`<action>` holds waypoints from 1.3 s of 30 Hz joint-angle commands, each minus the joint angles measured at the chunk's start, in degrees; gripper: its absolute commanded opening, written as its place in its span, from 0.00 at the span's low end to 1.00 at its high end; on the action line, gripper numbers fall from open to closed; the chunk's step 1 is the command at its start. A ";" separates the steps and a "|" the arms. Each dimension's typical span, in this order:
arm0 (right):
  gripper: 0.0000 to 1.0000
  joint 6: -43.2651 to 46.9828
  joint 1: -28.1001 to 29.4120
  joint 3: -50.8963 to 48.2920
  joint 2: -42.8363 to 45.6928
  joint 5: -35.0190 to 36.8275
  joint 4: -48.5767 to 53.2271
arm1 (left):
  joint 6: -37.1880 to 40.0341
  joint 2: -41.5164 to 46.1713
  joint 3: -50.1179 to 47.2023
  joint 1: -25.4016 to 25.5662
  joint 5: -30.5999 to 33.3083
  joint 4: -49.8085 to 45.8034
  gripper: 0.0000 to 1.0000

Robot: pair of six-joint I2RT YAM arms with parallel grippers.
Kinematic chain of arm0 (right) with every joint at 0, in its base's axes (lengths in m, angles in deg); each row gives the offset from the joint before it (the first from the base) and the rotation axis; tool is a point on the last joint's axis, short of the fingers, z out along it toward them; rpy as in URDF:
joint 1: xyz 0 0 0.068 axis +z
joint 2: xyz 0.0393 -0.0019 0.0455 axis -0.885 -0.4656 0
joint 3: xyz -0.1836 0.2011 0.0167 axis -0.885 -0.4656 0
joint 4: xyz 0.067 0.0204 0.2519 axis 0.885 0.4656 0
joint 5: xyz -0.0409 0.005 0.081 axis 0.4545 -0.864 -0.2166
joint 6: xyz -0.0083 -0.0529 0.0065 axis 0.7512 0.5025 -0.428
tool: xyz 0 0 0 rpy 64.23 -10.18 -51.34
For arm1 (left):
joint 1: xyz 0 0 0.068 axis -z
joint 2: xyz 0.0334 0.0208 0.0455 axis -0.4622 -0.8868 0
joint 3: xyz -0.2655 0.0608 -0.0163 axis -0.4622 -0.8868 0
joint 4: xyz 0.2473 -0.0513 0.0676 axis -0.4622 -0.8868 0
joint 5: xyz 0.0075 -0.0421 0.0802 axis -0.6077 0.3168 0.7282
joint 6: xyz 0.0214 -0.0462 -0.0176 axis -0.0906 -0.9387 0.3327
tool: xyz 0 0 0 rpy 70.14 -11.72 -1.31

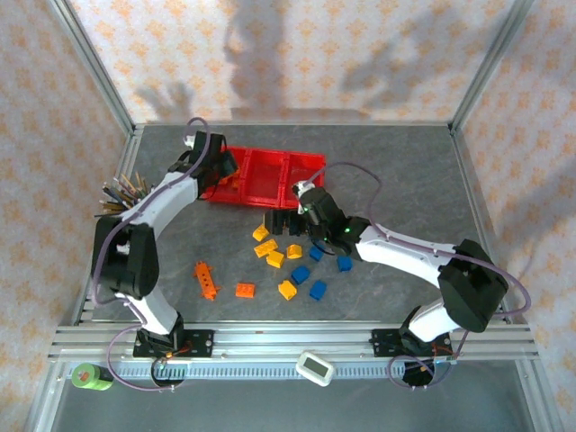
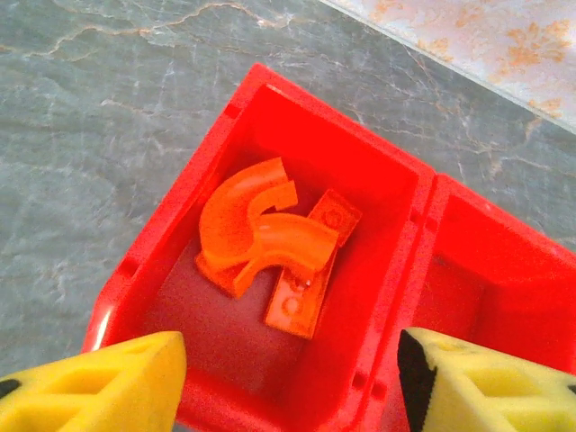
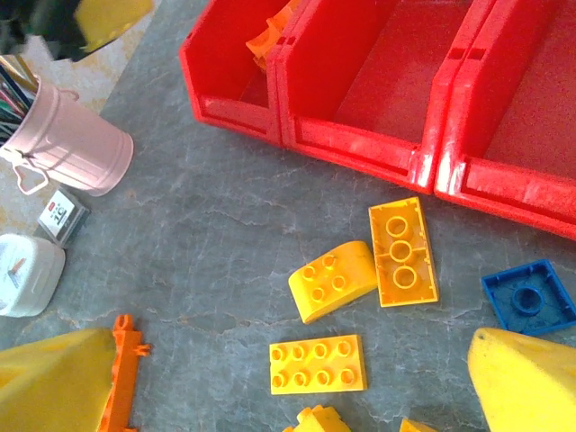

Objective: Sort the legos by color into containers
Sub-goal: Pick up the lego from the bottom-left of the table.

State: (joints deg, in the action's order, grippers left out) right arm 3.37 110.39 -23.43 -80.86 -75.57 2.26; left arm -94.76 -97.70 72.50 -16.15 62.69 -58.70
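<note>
Middle bin (image 3: 369, 81) free; pencil cup (image 3: 72, 148) near left bin (image 3: 232, 110).

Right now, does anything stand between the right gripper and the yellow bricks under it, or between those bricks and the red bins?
Nothing visible does. The right gripper hangs open above the yellow bricks, and only bare grey table lies between them and the red bins, whose front wall would likely need lifting over.

pretty clearly a robot lab test cell, aluminium extrusion frame (image 1: 288, 340) boxing in a grey marbled tabletop (image 1: 405, 171), floral backdrop panels (image 1: 297, 54) at 12 o'clock, left arm (image 1: 135, 261) and right arm (image 1: 405, 256) bolted on at 6 o'clock, little digital timer (image 1: 316, 367) beside them
</note>
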 commanded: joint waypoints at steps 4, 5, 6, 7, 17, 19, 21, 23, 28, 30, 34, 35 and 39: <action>1.00 1.63 3.47 -1.90 -0.34 0.26 1.45 | -3.37 10.33 -12.09 3.48 4.27 -5.98 0.71; 1.00 1.54 4.21 -2.27 -0.33 0.31 1.43 | -3.83 11.87 -13.97 4.11 5.04 -6.84 0.72; 1.00 1.43 4.79 -2.75 -0.42 0.21 1.15 | -5.12 13.39 -15.47 4.68 6.55 -8.55 0.73; 1.00 1.28 5.37 -3.10 -0.45 0.04 0.73 | -6.19 14.61 -16.87 5.21 7.96 -9.66 0.73; 1.00 -4.14 9.23 -9.28 -2.26 -4.68 -9.04 | -20.15 24.40 -28.90 10.78 11.50 -19.14 0.78; 1.00 -4.33 10.03 -9.07 -2.95 -4.69 -9.34 | -22.09 25.57 -30.48 11.74 11.74 -20.12 0.79; 1.00 -4.62 10.82 -8.98 -3.35 -4.65 -9.78 | -24.01 26.64 -31.94 12.84 11.73 -20.97 0.79; 1.00 -4.84 11.20 -8.94 -3.72 -4.61 -10.02 | -26.23 27.17 -33.25 14.42 12.14 -21.86 0.79; 1.00 -5.94 11.59 -9.61 -4.44 -4.47 -10.37 | -33.79 28.46 -36.70 19.41 12.67 -23.37 0.81; 1.00 -6.36 11.61 -10.01 -4.54 -4.55 -10.48 | -35.64 28.90 -38.17 20.87 12.56 -23.47 0.82; 1.00 -6.88 11.71 -10.70 -4.48 -4.25 -10.79 | -36.55 29.90 -40.55 21.84 12.02 -22.96 0.82; 1.00 -6.92 11.82 -10.82 -4.37 -4.09 -11.00 | -36.44 30.23 -41.16 22.09 11.51 -22.55 0.81; 1.00 -6.58 12.55 -10.52 -4.70 -2.45 -11.20 | -35.65 31.01 -42.61 22.36 10.10 -21.61 0.77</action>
State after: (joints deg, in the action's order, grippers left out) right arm -2.78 122.06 -33.55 -84.75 -79.81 -7.44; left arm -129.21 -67.63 30.84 5.64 72.97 -79.53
